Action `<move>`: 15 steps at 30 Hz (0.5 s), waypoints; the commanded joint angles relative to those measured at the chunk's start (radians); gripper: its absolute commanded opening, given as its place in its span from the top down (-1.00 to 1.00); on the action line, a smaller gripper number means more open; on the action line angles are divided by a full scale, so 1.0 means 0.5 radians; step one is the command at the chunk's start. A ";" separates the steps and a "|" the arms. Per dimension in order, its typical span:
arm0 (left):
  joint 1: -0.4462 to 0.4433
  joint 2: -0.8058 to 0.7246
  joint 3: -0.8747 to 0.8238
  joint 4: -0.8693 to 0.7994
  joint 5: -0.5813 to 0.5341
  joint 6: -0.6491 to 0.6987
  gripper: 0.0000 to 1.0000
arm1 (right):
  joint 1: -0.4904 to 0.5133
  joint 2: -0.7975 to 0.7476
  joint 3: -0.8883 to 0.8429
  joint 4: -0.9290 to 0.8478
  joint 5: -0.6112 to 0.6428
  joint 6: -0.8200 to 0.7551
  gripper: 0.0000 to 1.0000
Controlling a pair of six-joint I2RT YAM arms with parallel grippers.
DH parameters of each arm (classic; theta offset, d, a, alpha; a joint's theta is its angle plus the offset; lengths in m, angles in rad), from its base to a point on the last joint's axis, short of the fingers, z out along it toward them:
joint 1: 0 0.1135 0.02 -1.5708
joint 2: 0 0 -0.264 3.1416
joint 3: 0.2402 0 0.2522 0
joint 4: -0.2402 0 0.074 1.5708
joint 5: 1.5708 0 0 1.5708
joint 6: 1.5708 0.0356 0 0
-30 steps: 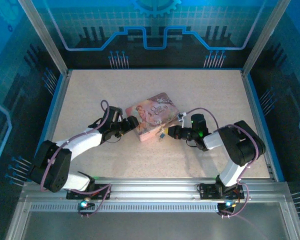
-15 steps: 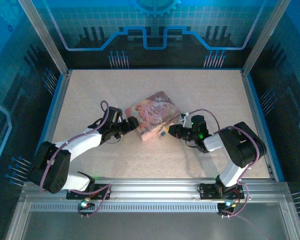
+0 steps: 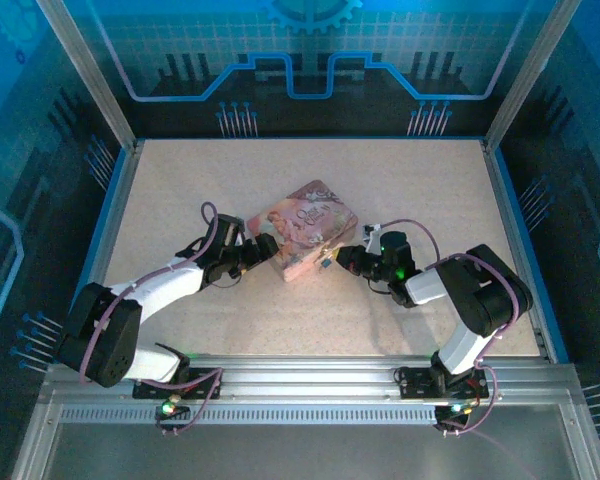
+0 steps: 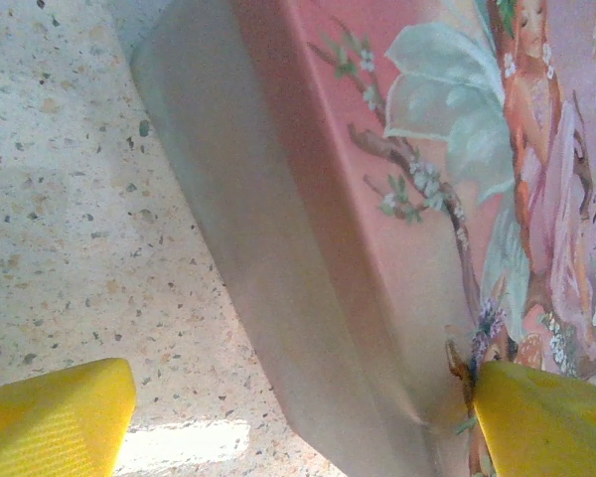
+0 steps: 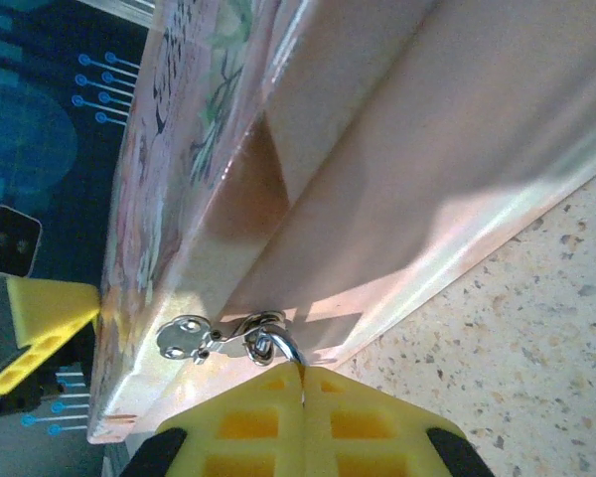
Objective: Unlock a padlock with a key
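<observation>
Hanging from: the padlock (image 3: 323, 264) hangs on the hasp (image 5: 194, 338) at the 5 o'clock side of the tin (image 3: 305, 232), mid-bench. Its silvery shackle (image 5: 278, 346) threads the hasp loop and runs down to the seam between the right hand's pads.
Padlock shift: it sits a touch further toward 12 o'clock than a second ago, carried along with the tin.
Key: too small to pick out; I cannot tell whether it is pinched in the right hand or seated in the keyhole.
Right hand (image 3: 340, 261): closed, pads pressed flat together, at 3 o'clock of the padlock and right against it. It has crept toward 12 o'clock, still up against the tin's edge.
Tin: it has swung slightly anticlockwise, its 12 o'clock corner now further toward 9 o'clock.
Left hand (image 3: 263, 247): at the tin's 8 o'clock corner, spread wide and wider than a second ago. One finger (image 4: 546, 417) lies over the printed lid, and the other (image 4: 50, 422) stands apart over the bare bench (image 3: 410, 180).
Meaning: with the left hand's hold let go, the tin is likely unbraced and gives way under the right hand's push.
Progress: the shackle is still through the hasp, so I judge the lock not yet freed.
</observation>
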State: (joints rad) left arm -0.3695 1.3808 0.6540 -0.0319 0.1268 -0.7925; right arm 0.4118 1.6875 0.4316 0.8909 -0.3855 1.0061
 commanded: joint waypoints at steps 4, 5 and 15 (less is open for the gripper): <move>-0.019 0.048 -0.064 -0.059 0.019 -0.026 -0.82 | 0.015 0.042 -0.020 0.193 0.129 0.100 1.00; -0.019 0.049 -0.062 -0.059 0.016 -0.026 -0.83 | 0.014 0.040 -0.014 0.185 0.143 0.098 1.00; -0.012 0.061 -0.060 -0.058 0.010 -0.020 -0.88 | -0.053 -0.047 -0.020 0.041 0.175 0.014 1.00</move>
State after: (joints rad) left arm -0.3695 1.3830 0.6437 -0.0170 0.1272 -0.8108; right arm 0.4042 1.6951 0.4263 0.9131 -0.3206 1.0405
